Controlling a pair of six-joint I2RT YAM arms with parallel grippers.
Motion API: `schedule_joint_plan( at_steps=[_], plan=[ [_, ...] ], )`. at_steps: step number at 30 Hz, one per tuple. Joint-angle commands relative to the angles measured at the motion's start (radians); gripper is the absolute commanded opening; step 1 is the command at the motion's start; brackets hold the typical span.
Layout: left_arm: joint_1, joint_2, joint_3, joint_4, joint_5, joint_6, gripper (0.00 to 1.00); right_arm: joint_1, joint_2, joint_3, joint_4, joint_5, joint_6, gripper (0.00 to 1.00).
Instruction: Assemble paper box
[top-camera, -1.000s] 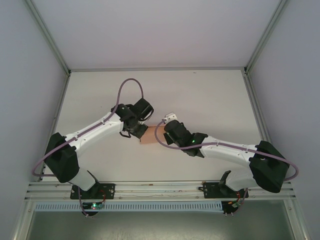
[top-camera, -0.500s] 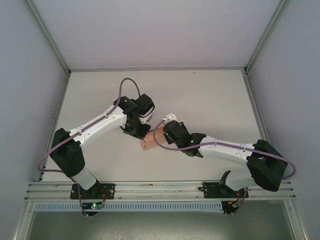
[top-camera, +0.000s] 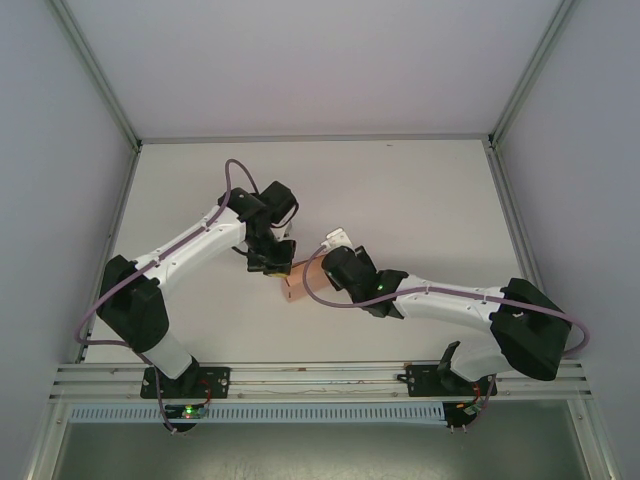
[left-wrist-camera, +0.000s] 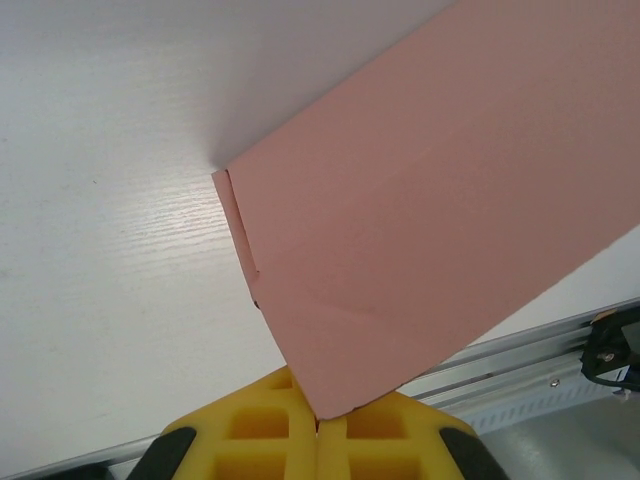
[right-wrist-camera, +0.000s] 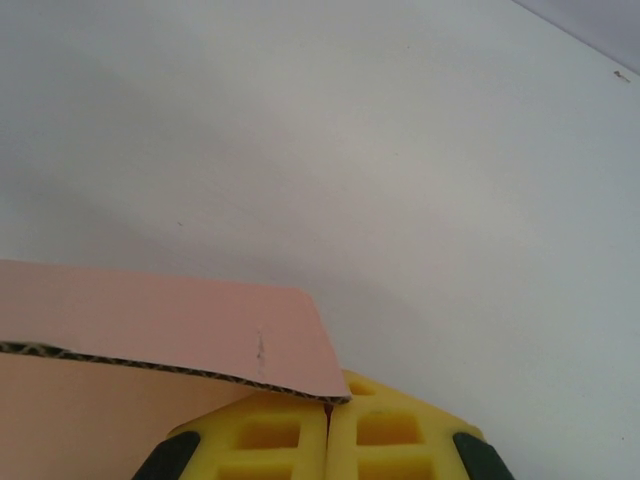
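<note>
The paper box (top-camera: 297, 284), salmon-pink card, sits mid-table between both grippers. My left gripper (top-camera: 273, 262) comes at it from the left, my right gripper (top-camera: 320, 272) from the right. In the left wrist view a broad pink panel of the paper box (left-wrist-camera: 430, 220) slants across the frame. Its lower corner rests on the tip seam of the shut yellow left gripper (left-wrist-camera: 318, 405). In the right wrist view a flap of the paper box (right-wrist-camera: 150, 325) shows its corrugated edge. The flap's corner lies over the tips of the shut right gripper (right-wrist-camera: 328, 405). I cannot tell whether either corner is pinched.
The white table (top-camera: 420, 200) stretches open behind and to both sides of the box. Grey walls enclose it at the left, right and back. An aluminium rail (top-camera: 320, 375) with the arm bases runs along the near edge, and the rail (left-wrist-camera: 540, 355) also shows in the left wrist view.
The left arm's wrist has swung left and back, its gripper still at the box. The box shifted slightly toward the near edge. The right gripper stayed in place against it.
</note>
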Motion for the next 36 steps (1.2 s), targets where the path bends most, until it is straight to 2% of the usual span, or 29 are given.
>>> schedule_joint_plan(
  at_steps=[1,8,12,19,20,23,25,28,30,34,36],
  plan=[
    [-0.006,-0.005,0.01,0.105,-0.01,-0.022,0.0,0.032,0.039,-0.052,-0.113,-0.122,-0.009,0.0],
    [-0.036,-0.094,-0.201,0.278,-0.111,-0.151,0.0,0.037,0.02,-0.058,-0.106,-0.112,0.012,0.0],
    [-0.062,-0.131,-0.301,0.363,-0.167,-0.177,0.0,0.037,0.02,-0.057,-0.094,-0.14,0.005,0.0],
    [-0.128,-0.074,-0.31,0.297,-0.315,-0.111,0.0,0.032,-0.027,-0.059,-0.112,-0.151,0.041,0.01],
    [-0.132,-0.074,-0.315,0.292,-0.338,-0.1,0.0,0.022,-0.048,-0.06,-0.112,-0.163,0.042,0.13],
    [-0.144,-0.081,-0.335,0.295,-0.38,-0.079,0.0,-0.029,-0.122,-0.056,-0.098,-0.211,0.046,0.16],
    [-0.155,-0.077,-0.342,0.296,-0.396,-0.059,0.0,-0.075,-0.177,-0.051,-0.077,-0.275,0.046,0.25],
    [-0.177,-0.069,-0.341,0.305,-0.43,-0.045,0.0,-0.137,-0.261,-0.059,-0.014,-0.395,0.035,0.28],
    [-0.202,-0.07,-0.332,0.295,-0.478,-0.036,0.0,-0.153,-0.297,-0.062,0.008,-0.433,0.03,0.41],
    [-0.234,-0.086,-0.345,0.299,-0.521,-0.027,0.0,-0.168,-0.312,-0.064,0.048,-0.402,0.044,0.47],
    [-0.24,-0.088,-0.348,0.304,-0.534,-0.029,0.0,-0.184,-0.285,-0.057,0.061,-0.402,0.057,0.45]
  ],
)
